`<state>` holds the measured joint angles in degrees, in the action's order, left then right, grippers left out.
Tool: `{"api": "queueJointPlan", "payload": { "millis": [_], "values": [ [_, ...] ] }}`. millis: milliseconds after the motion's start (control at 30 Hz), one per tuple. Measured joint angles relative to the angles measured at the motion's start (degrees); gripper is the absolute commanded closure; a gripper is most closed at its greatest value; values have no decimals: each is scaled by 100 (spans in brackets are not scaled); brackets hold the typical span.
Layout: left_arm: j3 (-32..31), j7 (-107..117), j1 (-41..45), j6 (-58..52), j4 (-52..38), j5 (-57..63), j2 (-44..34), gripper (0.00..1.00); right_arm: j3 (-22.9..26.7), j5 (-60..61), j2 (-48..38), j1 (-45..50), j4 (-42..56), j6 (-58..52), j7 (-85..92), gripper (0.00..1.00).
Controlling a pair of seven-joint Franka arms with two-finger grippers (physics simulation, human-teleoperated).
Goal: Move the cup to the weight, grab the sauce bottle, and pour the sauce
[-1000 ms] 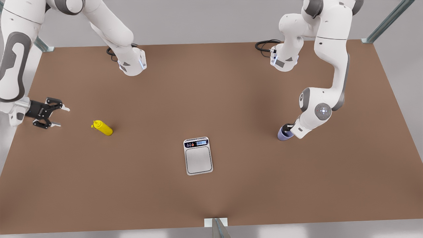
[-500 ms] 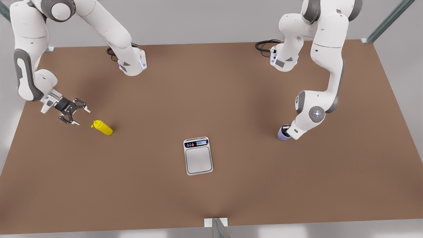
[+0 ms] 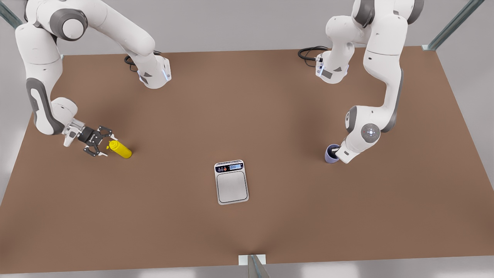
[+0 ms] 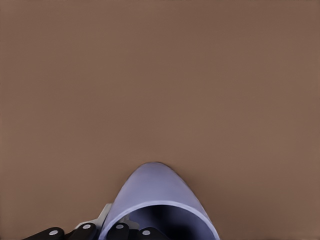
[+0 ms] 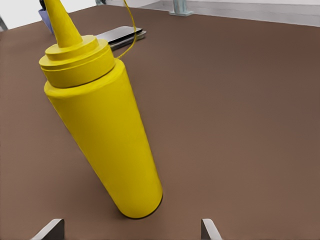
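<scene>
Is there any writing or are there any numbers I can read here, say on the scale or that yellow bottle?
Scale display: lit, with digits too small to read.
Scale buttons: small symbols, unreadable.
Yellow bottle: plain, no label or writing.
Cup: plain, no writing.
Robot arms: no readable words or numbers.

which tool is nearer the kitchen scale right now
Left, slightly. The left tool holds the cup off the kitchen scale's front-view right; the right tool is open beside the sauce bottle, farther off.
</scene>
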<state>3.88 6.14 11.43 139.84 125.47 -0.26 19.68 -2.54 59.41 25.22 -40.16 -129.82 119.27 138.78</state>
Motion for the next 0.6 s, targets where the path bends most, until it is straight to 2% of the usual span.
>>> {"api": "queueJointPlan", "payload": {
  "millis": [133, 233, 333, 467, 600],
  "values": [
    [-55, 285, 8, -13, -131, 51, -10, 79, -10, 9, 79, 142, 0, -26, 70, 0],
    [-155, 1041, 383, -166, -519, 80, 33, 79, -18, 41, 111, 206, 41, -48, 72, 0],
    [-159, 1928, 911, -804, -1384, 86, 338, 79, -62, 96, 157, 320, 96, -61, 79, 0],
    [-388, 2433, 1080, -838, -1956, -21, 653, 79, -106, 134, 187, 333, 79, -115, 123, 0],
    [-642, 3545, 1380, -882, -3036, -195, 1349, 79, -106, 140, 194, 333, 63, -164, 174, 0]
  ]
}}
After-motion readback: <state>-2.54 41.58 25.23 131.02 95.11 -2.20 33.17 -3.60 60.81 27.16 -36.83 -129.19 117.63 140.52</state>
